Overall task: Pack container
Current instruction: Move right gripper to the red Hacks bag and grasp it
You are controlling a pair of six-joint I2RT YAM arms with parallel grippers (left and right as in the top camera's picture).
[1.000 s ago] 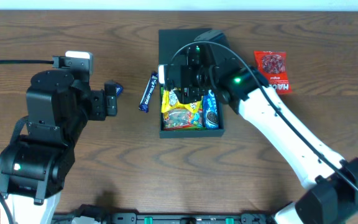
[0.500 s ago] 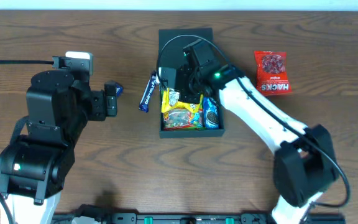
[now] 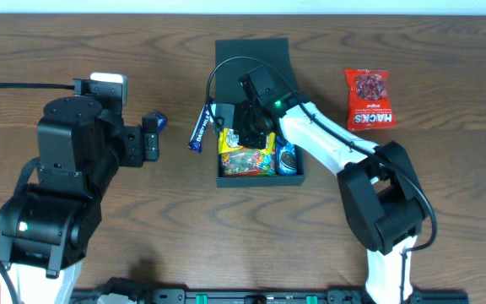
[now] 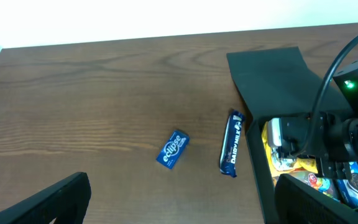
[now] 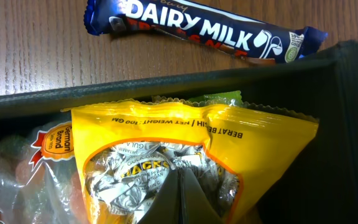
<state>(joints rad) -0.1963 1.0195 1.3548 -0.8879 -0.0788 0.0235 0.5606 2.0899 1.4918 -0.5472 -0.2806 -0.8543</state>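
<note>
The dark teal container (image 3: 301, 165) sits mid-surface, its flap lid (image 3: 251, 55) lying open on the far side. Inside it are a yellow sweet packet (image 5: 185, 130) and a blue cookie pack (image 3: 285, 156). The right claw (image 5: 180, 182) reaches into the box, clenched on the yellow packet. A Dairy Milk bar (image 3: 199, 127) lies just outside the container's left wall. A red Hacks bag (image 3: 369, 99) lies apart to the right. The left claw (image 4: 180, 186) hangs released near a small blue Eclipse pack (image 4: 172, 149).

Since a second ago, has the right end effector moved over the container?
Yes. The right end effector, shut on the yellow packet, has shifted left toward the container's left wall, nearer the Dairy Milk bar.
</note>
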